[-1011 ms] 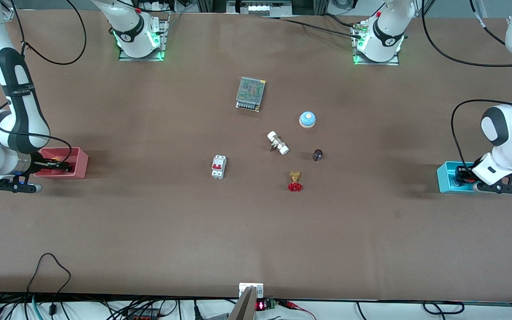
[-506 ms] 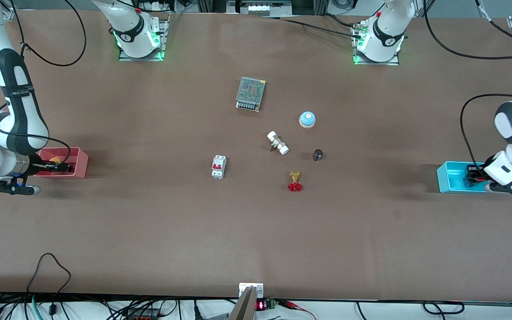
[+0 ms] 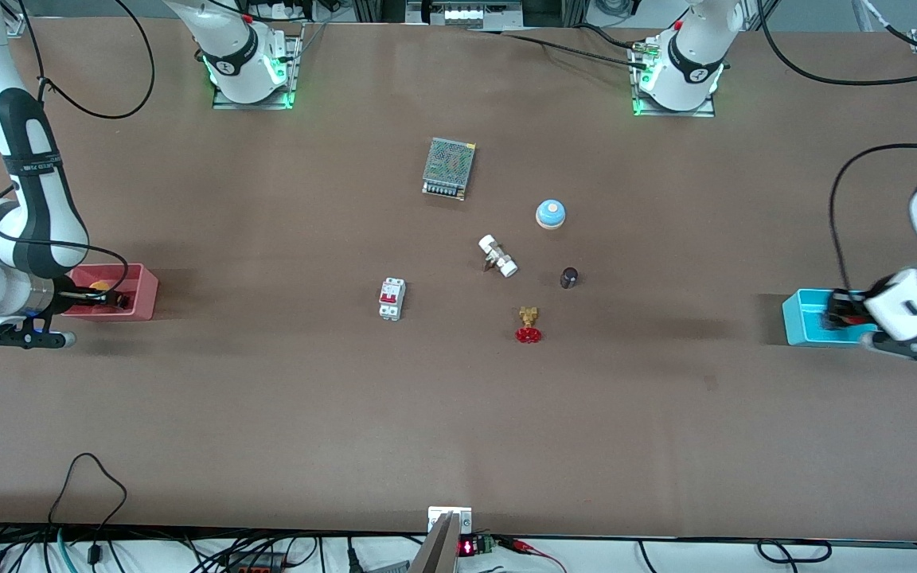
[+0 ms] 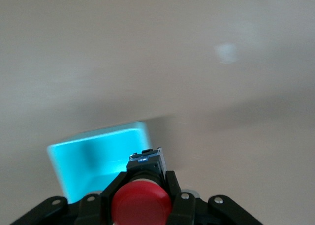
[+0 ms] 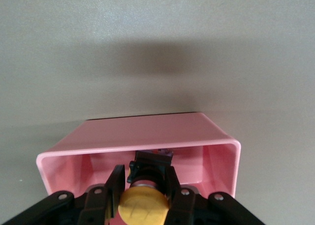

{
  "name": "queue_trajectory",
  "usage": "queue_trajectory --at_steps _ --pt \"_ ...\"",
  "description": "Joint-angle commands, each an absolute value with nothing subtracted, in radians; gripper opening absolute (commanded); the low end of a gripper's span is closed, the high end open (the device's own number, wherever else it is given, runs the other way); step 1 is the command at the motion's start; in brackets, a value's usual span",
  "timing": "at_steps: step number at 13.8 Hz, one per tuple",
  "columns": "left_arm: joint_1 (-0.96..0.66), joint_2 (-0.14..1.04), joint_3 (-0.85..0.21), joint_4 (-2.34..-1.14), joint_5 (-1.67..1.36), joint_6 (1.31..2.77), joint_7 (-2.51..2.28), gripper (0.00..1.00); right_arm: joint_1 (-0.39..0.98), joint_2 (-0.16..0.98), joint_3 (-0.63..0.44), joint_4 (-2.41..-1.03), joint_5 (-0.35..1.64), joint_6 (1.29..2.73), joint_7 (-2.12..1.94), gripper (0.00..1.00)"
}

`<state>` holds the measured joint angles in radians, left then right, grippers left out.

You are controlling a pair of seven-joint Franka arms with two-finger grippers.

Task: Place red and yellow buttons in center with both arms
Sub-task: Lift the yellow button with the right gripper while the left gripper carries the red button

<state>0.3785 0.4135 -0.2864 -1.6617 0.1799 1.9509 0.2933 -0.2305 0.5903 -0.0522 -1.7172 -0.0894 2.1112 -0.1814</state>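
Both pincers clamped tight — left pincer [image 4: 141, 201] and right pincer [image 5: 142, 195] — arms stretched toward opposite table ends.

Even, bright overhead light falls on the brown bench [image 3: 267, 414], with soft, faint shadows beside the small parts near its middle and darker smudges next to the pink bin [image 3: 144, 293] and the cyan bin [image 3: 805, 322]. Green lamps glow at both arm bases. The left wrist view is motion-blurred, the cyan bin smeared; the right wrist view is sharper, with a broad shadow at 12 o'clock.
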Motion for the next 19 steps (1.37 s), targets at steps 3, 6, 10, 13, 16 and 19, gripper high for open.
queue_trajectory --at_steps 3,6,10,13,16,19 --pt "0.335 0.475 -0.472 -1.663 0.196 1.832 0.051 0.29 -0.227 0.592 -0.051 -1.700 -0.098 2.100 -0.202 0.14" --pt "0.249 0.555 -0.474 -1.667 0.198 1.829 0.019 0.24 -0.227 0.589 -0.051 -1.700 -0.098 2.088 -0.202 0.14" --pt "0.204 0.565 -0.472 -1.721 0.207 1.870 0.006 0.22 -0.229 0.534 -0.051 -1.698 -0.098 2.031 -0.235 0.12" --pt "0.203 0.560 -0.474 -1.827 0.207 2.029 -0.027 0.23 -0.227 0.453 -0.049 -1.695 -0.100 1.938 -0.241 0.05" --pt "0.172 0.561 -0.476 -1.855 0.209 2.069 -0.100 0.25 -0.210 0.387 -0.038 -1.671 -0.097 1.852 -0.242 0.02" --pt "0.158 0.566 -0.474 -1.855 0.210 2.071 -0.124 0.25 -0.137 0.388 -0.038 -1.560 -0.083 1.776 -0.239 0.01"
